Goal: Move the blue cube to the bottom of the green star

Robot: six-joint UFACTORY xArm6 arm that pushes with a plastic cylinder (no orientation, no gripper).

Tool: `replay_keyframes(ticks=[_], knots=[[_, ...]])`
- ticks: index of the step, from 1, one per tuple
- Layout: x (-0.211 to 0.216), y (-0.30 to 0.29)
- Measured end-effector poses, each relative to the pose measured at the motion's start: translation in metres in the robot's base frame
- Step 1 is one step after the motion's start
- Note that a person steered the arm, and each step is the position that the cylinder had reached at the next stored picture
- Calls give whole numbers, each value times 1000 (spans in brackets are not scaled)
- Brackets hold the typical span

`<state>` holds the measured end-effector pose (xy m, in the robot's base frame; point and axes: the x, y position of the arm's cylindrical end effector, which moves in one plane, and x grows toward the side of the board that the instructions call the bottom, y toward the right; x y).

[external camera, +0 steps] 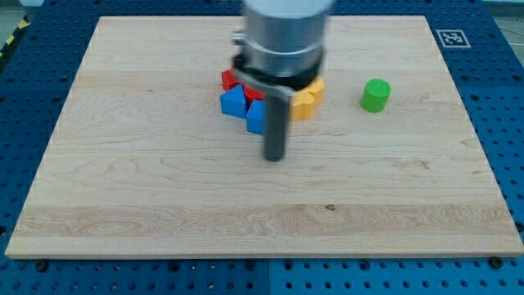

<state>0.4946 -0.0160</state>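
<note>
Pale wooden bench [164, 180] on a blue perforated base [508, 123], with a black-and-white marker [449, 38] at the view's top right corner. Counted from the left: two red blocks [230, 79], partly hidden; two blue blocks, one [233, 102] left of the other, the blue cube [256, 117]; two yellow blocks [304, 103]; one green cylinder [376, 95] well apart at the right. End effector only a dark rod, holding nothing; my tip [273, 158] just below the blue cube, toward the view's bottom. No green star visible.
</note>
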Motion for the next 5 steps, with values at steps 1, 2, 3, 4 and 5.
replay_keyframes(ticks=[1, 2, 3, 4, 5], knots=[[-9, -22], [-27, -22], [-30, -21], [-34, -21], [-35, -21]])
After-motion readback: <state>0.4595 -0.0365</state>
